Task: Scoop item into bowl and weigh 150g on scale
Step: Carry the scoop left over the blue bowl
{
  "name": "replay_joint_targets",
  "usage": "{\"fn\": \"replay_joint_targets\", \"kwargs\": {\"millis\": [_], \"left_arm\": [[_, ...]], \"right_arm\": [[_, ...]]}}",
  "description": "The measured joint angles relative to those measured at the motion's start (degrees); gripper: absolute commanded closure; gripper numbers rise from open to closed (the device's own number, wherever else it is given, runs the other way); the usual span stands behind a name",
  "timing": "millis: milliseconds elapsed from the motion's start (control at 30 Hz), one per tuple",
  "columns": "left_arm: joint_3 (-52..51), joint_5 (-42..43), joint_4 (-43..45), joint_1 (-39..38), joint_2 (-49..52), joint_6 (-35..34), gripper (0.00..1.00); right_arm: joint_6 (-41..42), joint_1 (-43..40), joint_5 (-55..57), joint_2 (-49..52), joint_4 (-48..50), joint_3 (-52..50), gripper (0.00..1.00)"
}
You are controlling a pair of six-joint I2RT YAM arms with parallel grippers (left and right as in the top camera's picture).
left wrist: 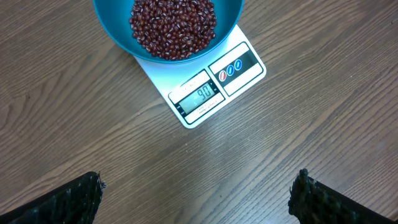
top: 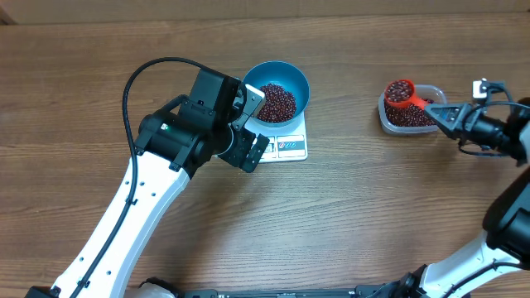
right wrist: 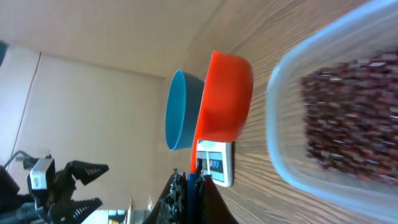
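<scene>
The round, deep, bright blue bowl (top: 301,87) stands on the small flat white rectangular kitchen scale (top: 290,147) and holds a heap of small dark red-brown beans (top: 277,101). Well to the right of the scale on the wooden table (top: 373,215), the right tool (top: 440,114) is clamped tight on the handle of the orange-red plastic scoop (top: 400,93). The scoop carries a load of beans over the scale-side edge of the clear rounded-rectangular plastic tub (top: 436,91). The left tool (top: 254,124) hangs just left of the scale, its jaws spread fully wide with nothing between them. The step in hand looks like ferrying another scoopful. The next move calls for a level carry to the bowl, then a gentle tip over its rim. The scale's display (left wrist: 199,94) seems to read 90, so the weight is probably still short of target. The buttons beside the display bear red and blue ovals, and no brand name is legible.
</scene>
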Motion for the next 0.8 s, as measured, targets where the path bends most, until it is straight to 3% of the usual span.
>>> {"fn": "replay_joint_targets", "kwargs": {"millis": [467, 800], "left_arm": [[0.0, 0.0, 0.0, 0.0, 0.0, 0.0, 0.0], [0.0, 0.0, -0.02, 0.0, 0.0, 0.0, 0.0]], "right_arm": [[2.95, 19.76, -0.98, -2.82, 2.05, 10.25, 0.96], [15.17, 33.99, 8.0, -2.89, 16.06, 11.98, 0.96]]}}
